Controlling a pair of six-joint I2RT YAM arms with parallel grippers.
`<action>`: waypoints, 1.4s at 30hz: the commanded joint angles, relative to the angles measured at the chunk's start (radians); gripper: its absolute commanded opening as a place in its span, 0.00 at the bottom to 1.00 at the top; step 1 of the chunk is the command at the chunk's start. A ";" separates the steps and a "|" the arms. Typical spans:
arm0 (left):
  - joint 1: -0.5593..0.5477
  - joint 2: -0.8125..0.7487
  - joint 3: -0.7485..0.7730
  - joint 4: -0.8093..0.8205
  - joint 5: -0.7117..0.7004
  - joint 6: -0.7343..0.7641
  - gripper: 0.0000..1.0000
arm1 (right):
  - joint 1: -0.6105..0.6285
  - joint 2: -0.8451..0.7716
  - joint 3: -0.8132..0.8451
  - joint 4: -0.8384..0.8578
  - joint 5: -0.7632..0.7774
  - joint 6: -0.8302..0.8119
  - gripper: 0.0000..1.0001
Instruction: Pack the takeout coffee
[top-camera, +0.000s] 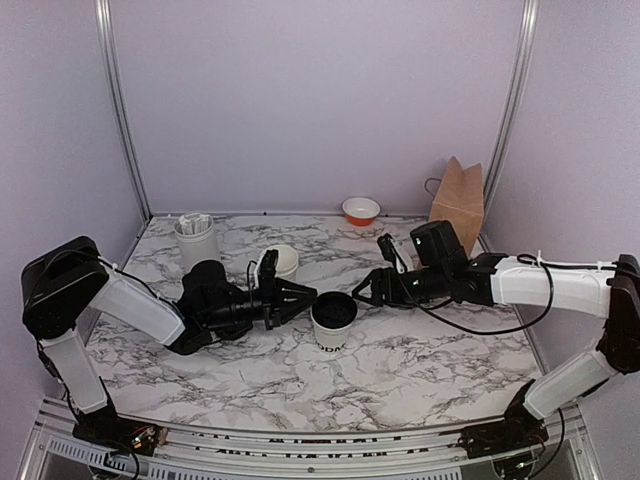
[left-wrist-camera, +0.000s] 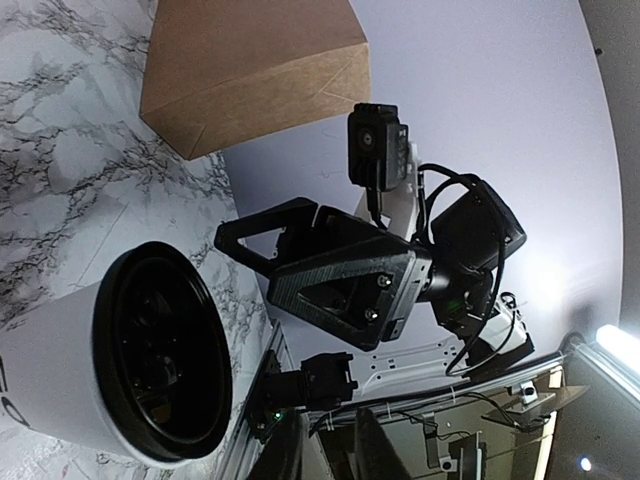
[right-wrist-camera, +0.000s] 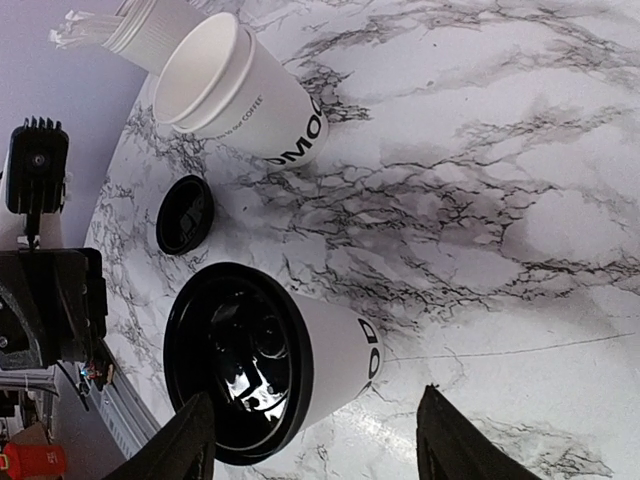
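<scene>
The cup (top-camera: 333, 322) stands upright mid-table (top-camera: 420, 365), capped by its black lid (top-camera: 334, 311), between the two arms. Dark block lettering runs low on its side. The top view shows a small "ODM", the right wrist view catches only "O" and "D" curving out of sight, and the left wrist view clips a single letter at the frame edge.

The second cup (right-wrist-camera: 240, 95), open-mouthed and farther back, reads better: big letters "OMOC" and a fine line in which "COFFEE" can be made out, legible only from the right wrist. That view also shows a loose lid (right-wrist-camera: 185, 213) lying flat on the table between the two cups, and packets poking from the ribbed white holder (right-wrist-camera: 150, 25).

The right fingers (right-wrist-camera: 190, 445) are spread wide and grip nothing; the capped cup sits just ahead of them, nearer one finger.

The left fingers (top-camera: 295, 297) point at the cup from the other side, close to its rim. They are seen edge-on from above, with only a small gap between them.

The left wrist view faces the right fingers head-on, with the brown paper bag (left-wrist-camera: 250, 70) behind them. Only the top view shows the orange-and-white bowl (top-camera: 361, 210) by the back wall.
</scene>
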 joint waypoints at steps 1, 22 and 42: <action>0.010 -0.109 -0.007 -0.294 -0.061 0.170 0.20 | 0.028 0.020 0.048 -0.032 0.040 -0.031 0.66; -0.078 -0.189 0.284 -1.155 -0.417 0.598 0.20 | 0.053 0.059 0.085 -0.046 0.065 -0.037 0.63; -0.123 -0.179 0.351 -1.224 -0.459 0.635 0.20 | 0.060 0.076 0.113 -0.074 0.089 -0.051 0.59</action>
